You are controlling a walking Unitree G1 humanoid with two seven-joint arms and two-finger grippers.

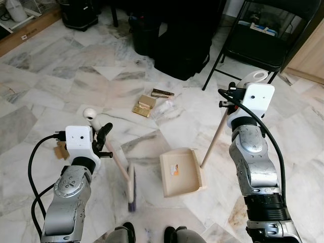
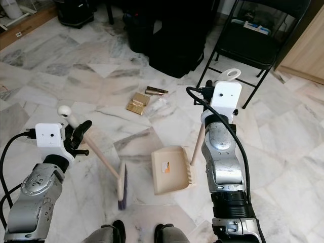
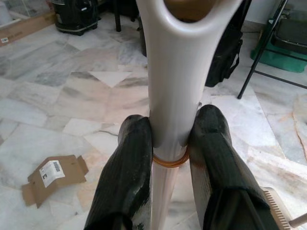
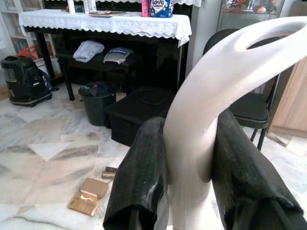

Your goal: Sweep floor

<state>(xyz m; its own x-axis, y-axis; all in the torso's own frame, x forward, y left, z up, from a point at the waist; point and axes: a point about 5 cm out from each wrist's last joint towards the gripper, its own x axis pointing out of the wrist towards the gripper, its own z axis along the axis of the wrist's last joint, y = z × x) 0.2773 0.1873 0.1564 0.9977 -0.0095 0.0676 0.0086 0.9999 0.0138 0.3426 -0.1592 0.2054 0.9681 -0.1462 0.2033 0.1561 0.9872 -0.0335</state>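
Note:
My left gripper [image 1: 104, 135] is shut on the pale handle of a broom [image 1: 115, 158], close under its white end cap. The broom's head [image 1: 131, 186] rests on the marble floor in front of my feet. In the left wrist view both black fingers [image 3: 129, 158] press the handle from each side. My right gripper [image 1: 229, 97] is shut on the white looped grip of a long-handled dustpan [image 1: 179, 173], whose beige pan sits flat on the floor just right of the broom head. Litter lies further ahead: gold-brown cardboard pieces [image 1: 143, 106], a small brown tube [image 1: 162, 93] and a clear wrapper [image 1: 165, 107].
A scrap of cardboard [image 3: 53, 175] lies on the floor by my left arm. Ahead stand black bags and a bin [image 1: 177, 45], a black folding chair [image 1: 255, 43] at the right and a dark vacuum cleaner [image 1: 78, 12] at the far left. Wooden furniture [image 1: 311, 55] edges the right.

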